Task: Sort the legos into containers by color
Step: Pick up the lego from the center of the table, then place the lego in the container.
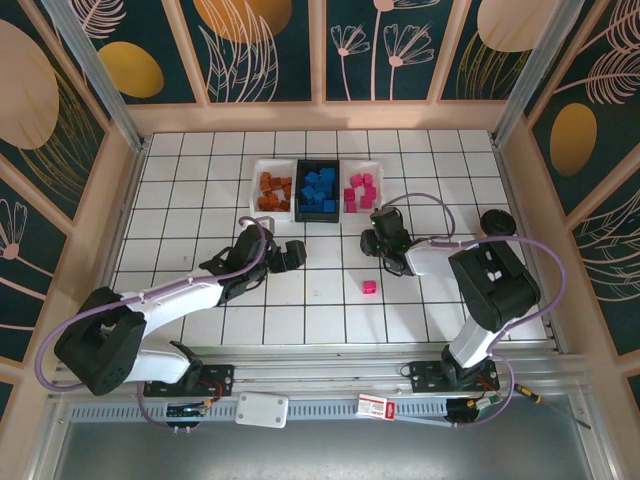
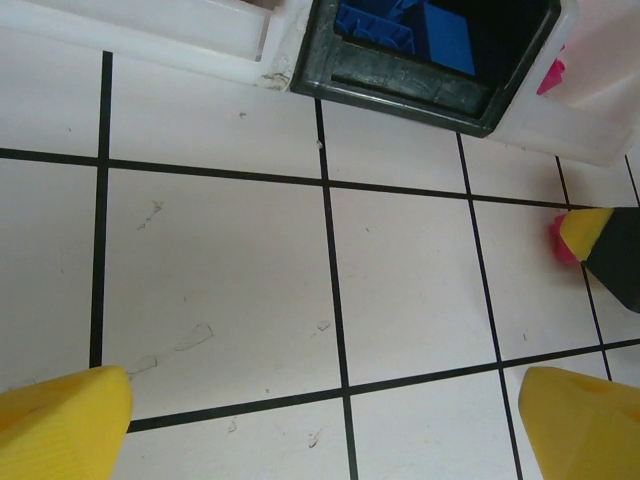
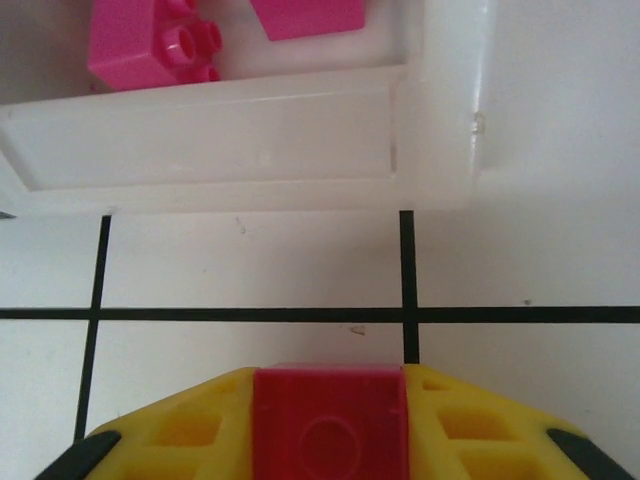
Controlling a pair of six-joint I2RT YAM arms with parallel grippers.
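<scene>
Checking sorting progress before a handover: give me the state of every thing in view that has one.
Left white bin, open-topped, holding orange-brown legos.
Black bin, open-topped, holding blue legos.
Right white bin, open-topped, holding pink legos.
Loose pink lego, lying on the table, outside the bins.
Left gripper, open, empty.
Right gripper, shut on the held pink lego.

Glossy plastic pink lego [image 3: 330, 425], frosted white plastic bin [image 3: 240, 150], smooth table [image 3: 250, 265]
</scene>
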